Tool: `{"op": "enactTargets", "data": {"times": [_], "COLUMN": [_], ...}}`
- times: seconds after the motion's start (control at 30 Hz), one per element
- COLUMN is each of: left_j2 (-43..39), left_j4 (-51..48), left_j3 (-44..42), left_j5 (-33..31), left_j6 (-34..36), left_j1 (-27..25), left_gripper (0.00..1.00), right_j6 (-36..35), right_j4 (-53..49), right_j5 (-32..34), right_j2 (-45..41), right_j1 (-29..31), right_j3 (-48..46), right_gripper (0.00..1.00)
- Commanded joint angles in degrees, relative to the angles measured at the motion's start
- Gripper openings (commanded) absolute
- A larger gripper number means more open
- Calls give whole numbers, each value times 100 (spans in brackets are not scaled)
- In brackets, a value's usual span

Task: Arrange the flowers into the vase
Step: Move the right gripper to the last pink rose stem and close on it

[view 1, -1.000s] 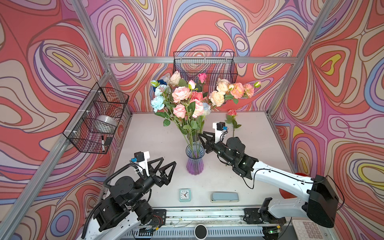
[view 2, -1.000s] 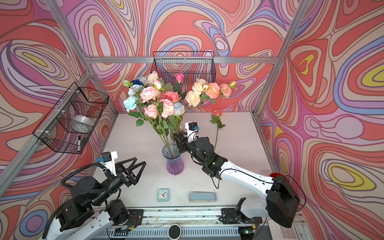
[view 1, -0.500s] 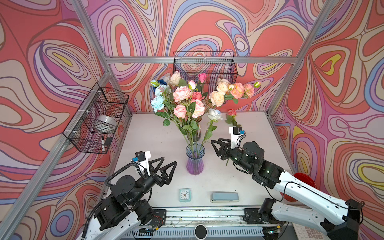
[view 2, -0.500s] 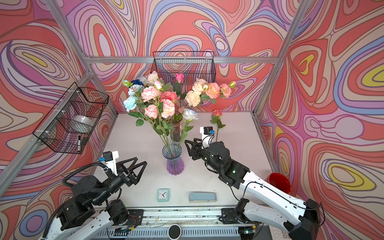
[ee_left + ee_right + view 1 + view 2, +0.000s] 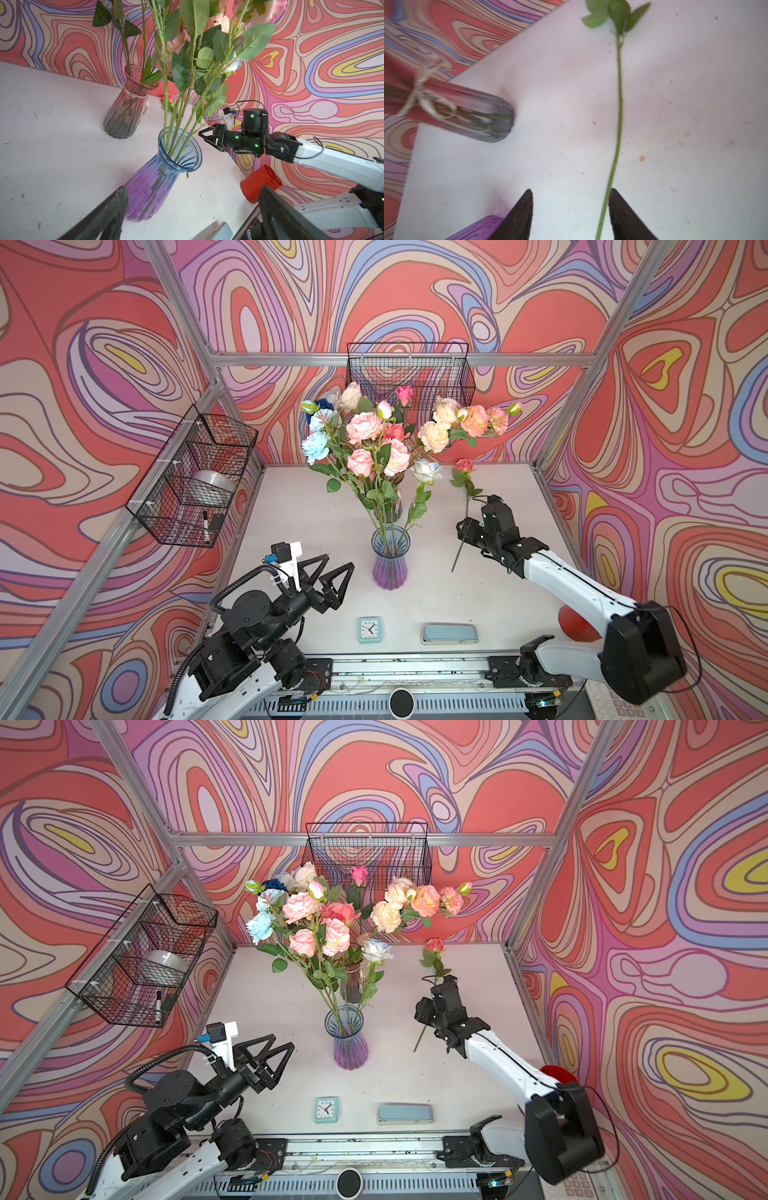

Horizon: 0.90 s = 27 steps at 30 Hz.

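A purple-and-blue glass vase (image 5: 390, 564) (image 5: 350, 1046) (image 5: 158, 166) stands mid-table with several flowers (image 5: 374, 448) in it, a pale blue-white rose (image 5: 426, 470) leaning out to the right. One pink rose (image 5: 464, 464) (image 5: 434, 944) lies flat on the table, its stem (image 5: 618, 104) running toward the front. My right gripper (image 5: 469, 531) (image 5: 571, 190) hovers open over that stem, which shows between its fingers, close to one and not clamped. My left gripper (image 5: 338, 562) (image 5: 192, 188) stands wide open and empty, left of the vase.
A second vase, pink and grey (image 5: 126, 112) (image 5: 467, 112), holds more flowers just behind the first. Near the front edge are a small clock (image 5: 369, 629) and a pale blue case (image 5: 449, 633). A red cup (image 5: 259, 185) stands at the table's front right corner. Wire baskets (image 5: 195, 481) hang on the walls.
My right gripper has left the pale rose in the purple vase, opened wider, and swung right to above the lying rose's stem. The left arm has not moved.
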Motion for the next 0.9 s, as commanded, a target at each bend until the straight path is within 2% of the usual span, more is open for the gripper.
{"op": "enactTargets", "data": {"times": [0.0,0.2,0.4,0.67,0.87], "left_j2": [-24,-33,-42,-68,-120], "left_j4": [-23,-38,-46,-34,-55], "left_j3": [-46,-50,-27,-45,-37], "left_j5": [95,133,146,148,125], "left_j6": [-50,-90,-108,-130,-111], "left_j1": [-24,-24,-23,-23,-23], "left_gripper": [100,100,100,100,100], "right_j6": [-123,-366,-463,-456,-442], "right_j4": [7,-201,-764,-1295,-1716], "right_j5": [-222,213,593,815,933], "right_j2": [767,2286,3500,4317,4749], "right_j1": [-363,-671,-710,-747,-839], "right_j3": [473,1562,2688,3640,4131], "right_gripper": [58,54,46,33,27]}}
